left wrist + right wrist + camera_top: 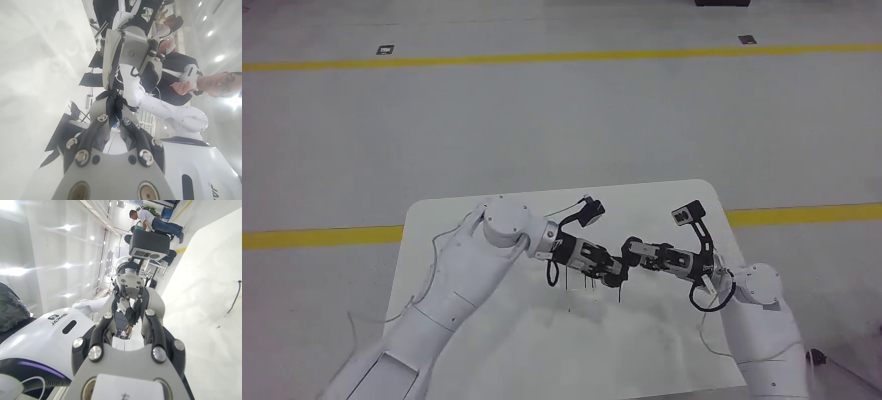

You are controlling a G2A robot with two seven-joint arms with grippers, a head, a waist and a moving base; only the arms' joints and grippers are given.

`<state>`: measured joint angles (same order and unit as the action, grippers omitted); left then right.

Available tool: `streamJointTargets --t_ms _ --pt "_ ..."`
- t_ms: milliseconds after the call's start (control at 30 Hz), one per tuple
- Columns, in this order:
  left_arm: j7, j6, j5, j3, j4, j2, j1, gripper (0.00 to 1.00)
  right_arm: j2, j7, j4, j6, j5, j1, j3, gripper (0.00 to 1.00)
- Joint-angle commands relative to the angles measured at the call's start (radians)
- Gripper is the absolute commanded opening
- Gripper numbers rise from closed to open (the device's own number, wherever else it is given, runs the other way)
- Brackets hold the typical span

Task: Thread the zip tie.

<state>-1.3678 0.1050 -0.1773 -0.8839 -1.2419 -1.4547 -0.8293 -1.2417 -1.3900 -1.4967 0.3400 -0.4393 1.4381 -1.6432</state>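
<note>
Pincers tip to tip over white rounded table (pixel 662 330): left pincer (pixel 113 100) closed, right pincer (pixel 637 252) open. Thin black plastic zip tie (pixel 234 297) lying flat on table.

A white table (pixel 662 205) stands on grey floor (pixel 542 130) crossed by yellow lines (pixel 542 57).

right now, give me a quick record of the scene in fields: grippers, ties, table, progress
left gripper: shut, black pads pressed together; any tie between them is too thin to confirm
right gripper: tip to tip with the left one, over the table
loose tie: black, lying flat on the table, apart from both grippers
progress: no finished loop visible
</note>
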Motion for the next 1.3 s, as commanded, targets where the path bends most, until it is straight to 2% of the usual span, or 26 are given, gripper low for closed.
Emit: streamJointTargets --t_ms 0,733,1000,1267 --pt "0.001 0.002 -0.007 0.005 0.004 0.003 0.004 0.0 0.004 0.0 0.0 0.0 0.0 -0.001 0.004 0.27" --pt "0.015 0.005 -0.059 0.067 0.046 0.024 0.053 0.0 0.037 0.0 0.011 0.0 0.023 -0.021 0.03 0.13" --pt "0.01 0.003 -0.076 0.087 0.051 0.031 0.068 0.0 0.043 0.0 0.016 0.0 0.029 -0.023 0.037 0.13" --pt "0.008 0.007 -0.08 0.114 0.052 0.038 0.081 0.0 0.048 0.0 0.026 0.0 0.03 -0.029 0.045 0.2"
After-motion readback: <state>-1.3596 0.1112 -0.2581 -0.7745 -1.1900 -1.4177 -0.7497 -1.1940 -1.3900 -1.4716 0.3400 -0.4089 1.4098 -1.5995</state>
